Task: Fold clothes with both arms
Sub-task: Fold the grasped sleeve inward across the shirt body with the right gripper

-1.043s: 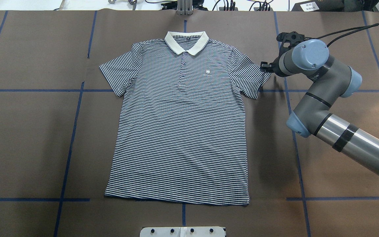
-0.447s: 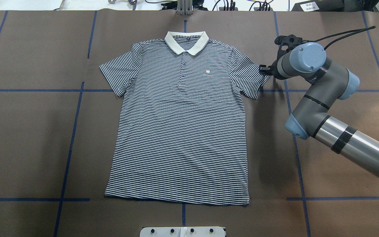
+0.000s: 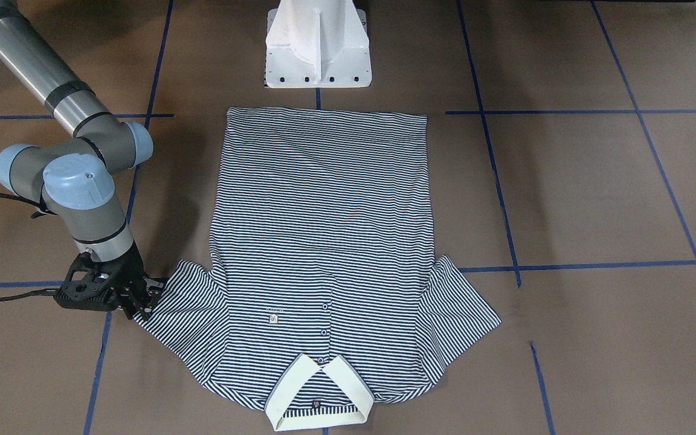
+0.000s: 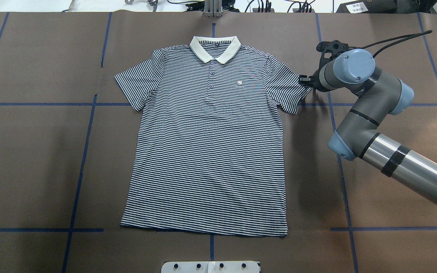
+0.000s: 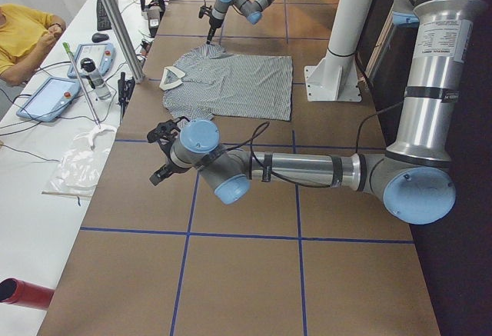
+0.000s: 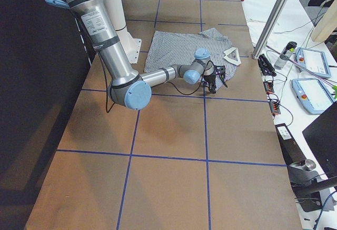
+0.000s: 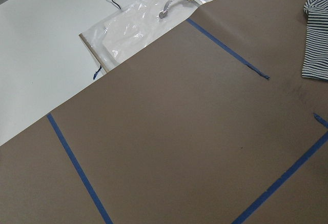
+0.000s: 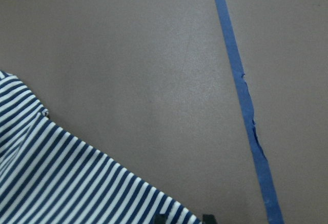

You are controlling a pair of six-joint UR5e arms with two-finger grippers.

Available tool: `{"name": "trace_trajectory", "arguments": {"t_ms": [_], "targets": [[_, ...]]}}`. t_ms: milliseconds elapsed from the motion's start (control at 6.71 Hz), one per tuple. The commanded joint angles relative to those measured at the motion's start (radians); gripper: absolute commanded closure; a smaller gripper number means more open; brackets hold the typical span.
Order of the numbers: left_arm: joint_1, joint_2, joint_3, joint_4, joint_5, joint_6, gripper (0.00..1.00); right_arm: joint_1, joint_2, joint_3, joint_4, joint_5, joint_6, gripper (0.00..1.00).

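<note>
Two risks, the larger first: the polo shirt lies flat, face up on the table, and with only the right gripper at it, jaws closing at the sleeve tip, a one-sided lift could skew the whole shirt; the pinch might also catch just one layer. The left gripper, well off the shirt's other sleeve, is spread. Brown paper crossed by blue tape lines lies under the shirt; an operators' bench stands beyond its collar.
</note>
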Motion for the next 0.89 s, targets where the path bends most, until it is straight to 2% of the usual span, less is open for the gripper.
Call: {"name": "trace_trajectory", "arguments": {"t_ms": [0, 298, 447, 596, 745], "targets": [[0.000, 0.000, -0.001, -0.001, -0.001, 0.000, 0.00, 0.000, 0.027, 0.003, -0.003, 0.000, 0.005, 1.00], [0.000, 0.000, -0.001, -0.003, -0.001, 0.000, 0.00, 0.000, 0.031, 0.023, -0.017, 0.002, 0.019, 1.00], [0.000, 0.002, -0.001, -0.003, -0.001, 0.000, 0.00, 0.000, 0.066, 0.031, -0.072, -0.005, 0.066, 1.00], [0.000, 0.002, -0.001, -0.003, -0.001, 0.000, 0.00, -0.019, 0.147, 0.043, -0.206, -0.055, 0.173, 1.00], [0.000, 0.002, -0.001, -0.003, -0.001, 0.000, 0.00, -0.087, 0.233, 0.037, -0.322, -0.142, 0.306, 1.00]]}}
